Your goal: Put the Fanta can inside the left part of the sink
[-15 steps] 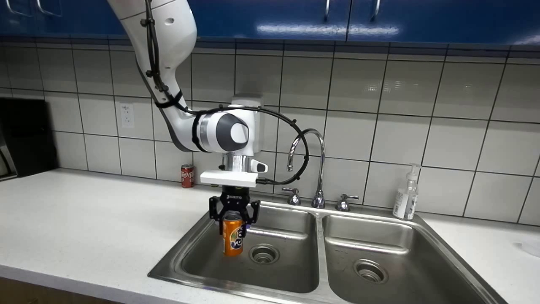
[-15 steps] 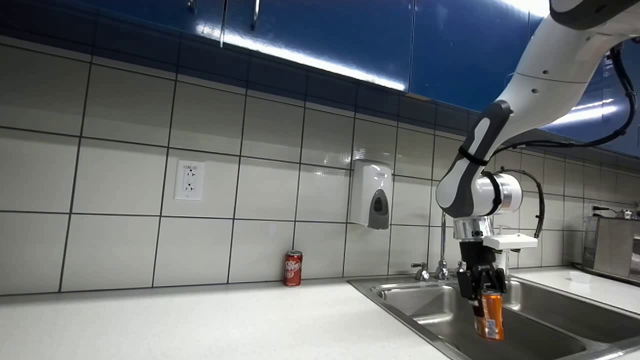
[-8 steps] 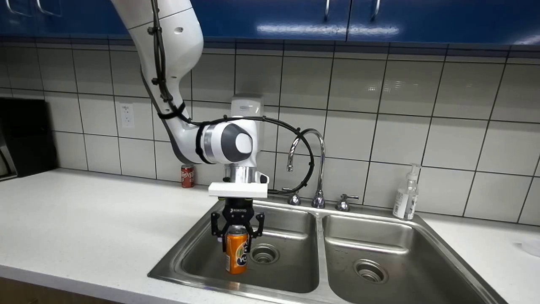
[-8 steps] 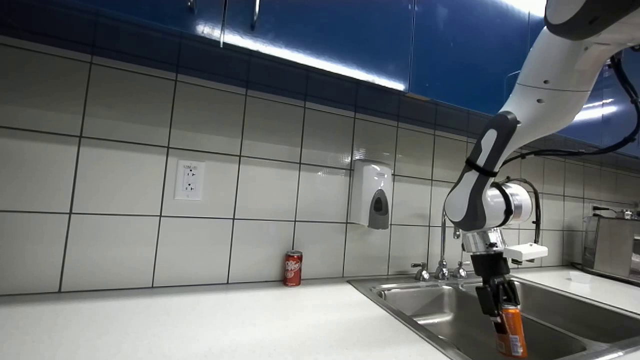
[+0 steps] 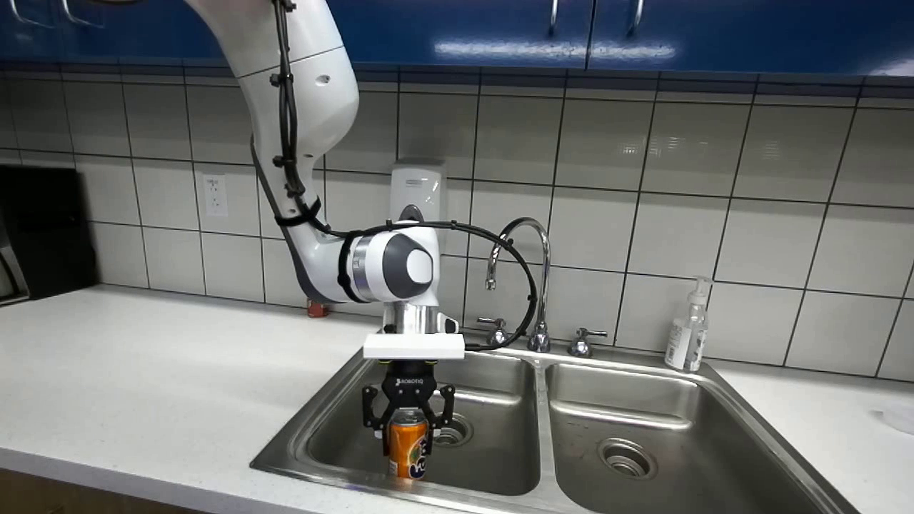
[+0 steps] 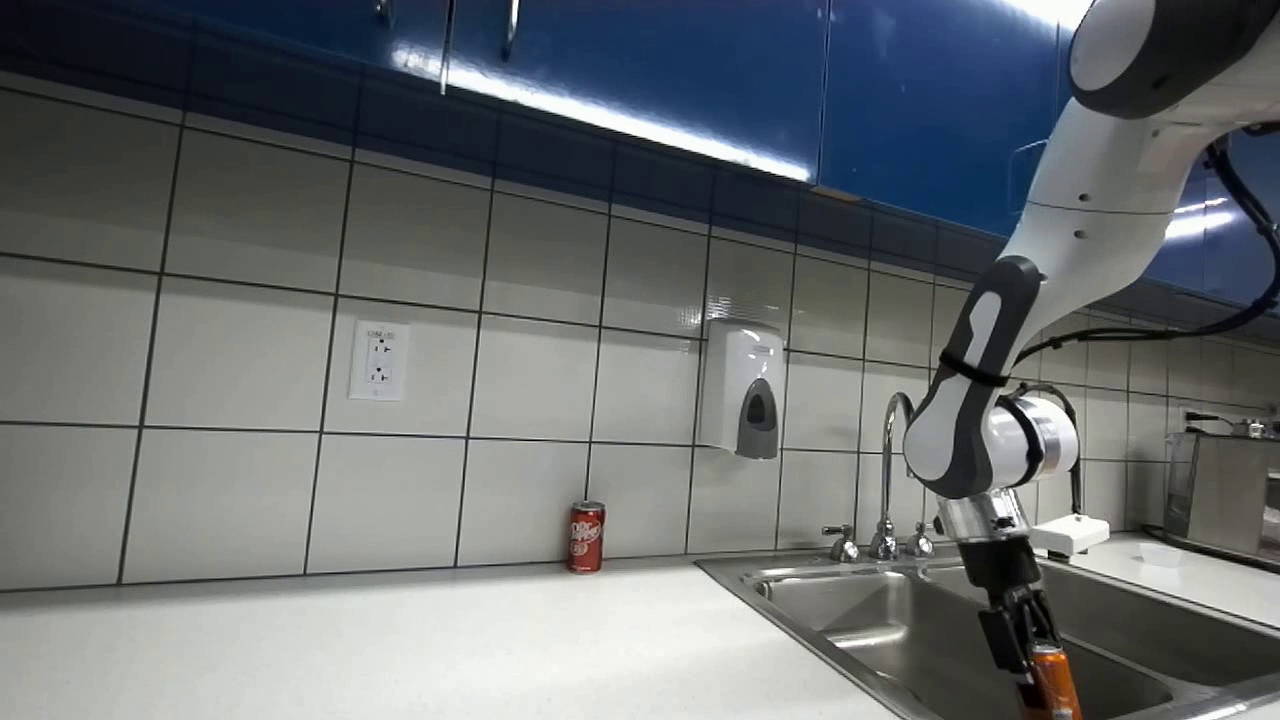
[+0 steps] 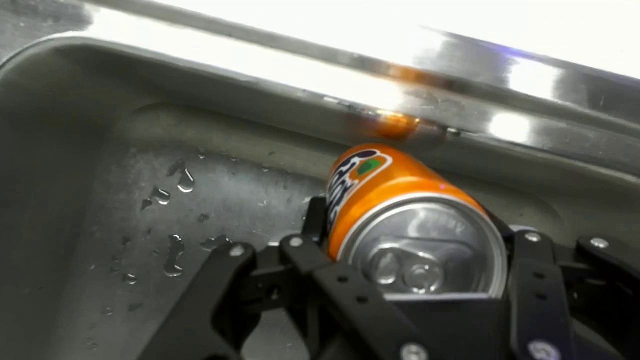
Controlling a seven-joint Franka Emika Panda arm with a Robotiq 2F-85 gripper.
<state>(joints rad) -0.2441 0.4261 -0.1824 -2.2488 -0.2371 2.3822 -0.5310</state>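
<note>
The orange Fanta can (image 5: pixel 408 451) is in my gripper (image 5: pixel 408 444), one finger on each side. The can (image 6: pixel 1056 684) is cut off by the lower edge in an exterior view, where the gripper (image 6: pixel 1032 668) tilts. In the wrist view the can (image 7: pixel 395 175) leans away from me with its silver top towards me, between the jaws (image 7: pixel 412 230). The left part of the sink (image 5: pixel 493 457) lies below and around the can; its floor also shows in the wrist view (image 7: pixel 240 210). The can is near the front wall. I cannot tell whether its base touches the basin.
The twin basin (image 5: pixel 685 450) lies beyond the steel divider (image 5: pixel 544 428). The faucet (image 5: pixel 544 285) and its handles stand behind the sink. A soap bottle (image 5: pixel 687 335) stands at the back right corner. The red can (image 6: pixel 586 537) stands on the counter (image 6: pixel 450 640) by the wall.
The arm has lowered the held Fanta can and moved it towards the sink's front edge and slightly right in an exterior view. The gripper has stayed shut on it.
</note>
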